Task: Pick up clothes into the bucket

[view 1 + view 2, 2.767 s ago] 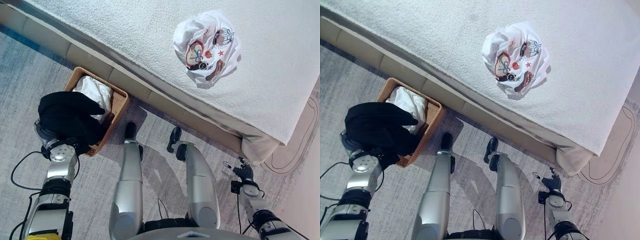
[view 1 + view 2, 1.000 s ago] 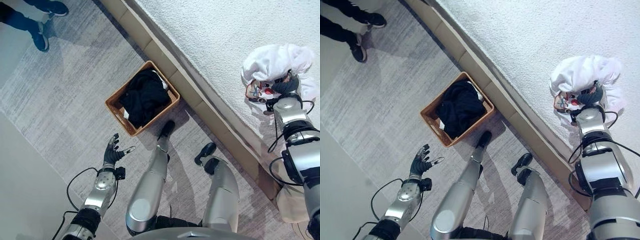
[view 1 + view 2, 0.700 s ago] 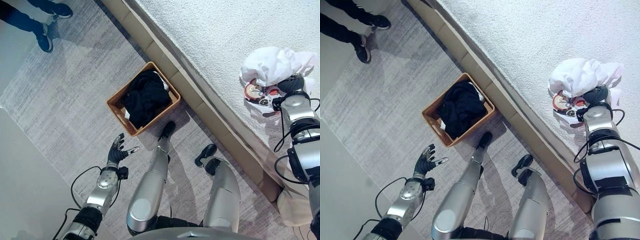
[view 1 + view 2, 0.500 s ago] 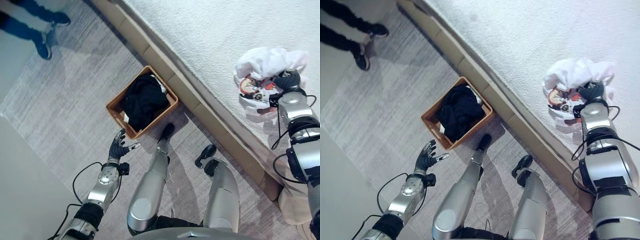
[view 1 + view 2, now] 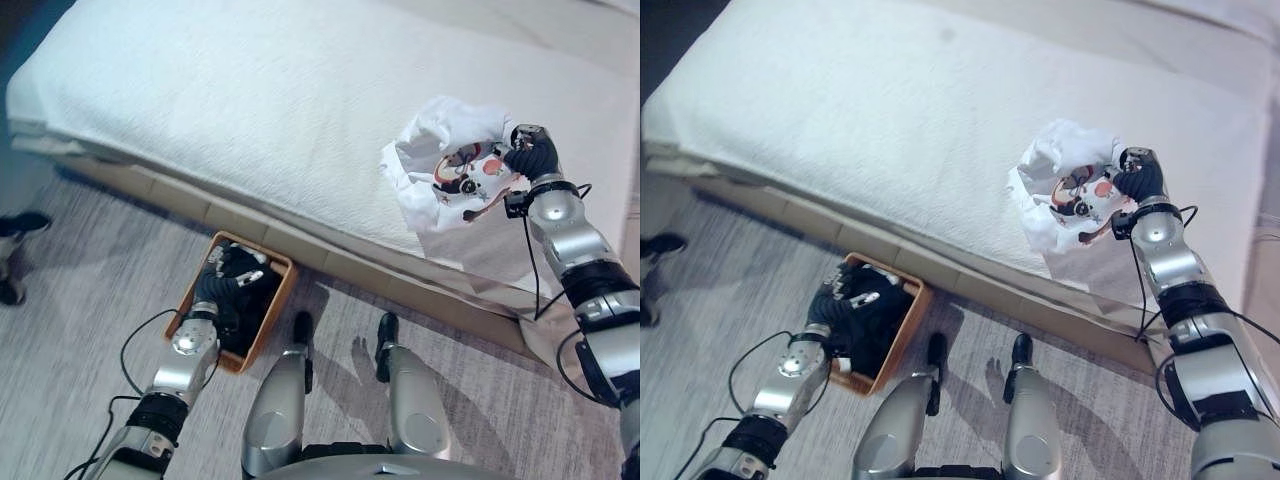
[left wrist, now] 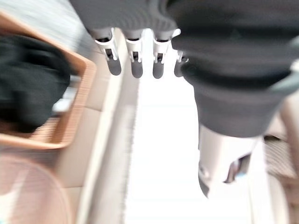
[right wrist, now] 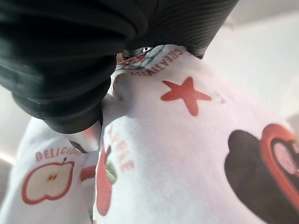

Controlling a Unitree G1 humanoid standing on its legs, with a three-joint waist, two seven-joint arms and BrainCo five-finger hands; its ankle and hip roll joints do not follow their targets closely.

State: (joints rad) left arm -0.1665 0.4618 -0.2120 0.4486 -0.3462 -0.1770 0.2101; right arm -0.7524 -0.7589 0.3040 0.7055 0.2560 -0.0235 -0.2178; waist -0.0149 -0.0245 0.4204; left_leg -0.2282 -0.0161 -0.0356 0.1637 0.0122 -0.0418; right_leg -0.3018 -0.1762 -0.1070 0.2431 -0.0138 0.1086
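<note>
Shirt (image 5: 452, 178) lifted — right hand (image 5: 532, 152) gripping.

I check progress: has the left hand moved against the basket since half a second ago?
Yes. The left hand came from the carpet beside the basket to above it.

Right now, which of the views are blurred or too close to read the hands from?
Left wrist view: smeared and blown out white past the left hand, whose fingers hang straight beside the brown wicker basket. Right wrist view: very close, with the white printed shirt pressed against the right hand. Both eye views: sharp.
</note>
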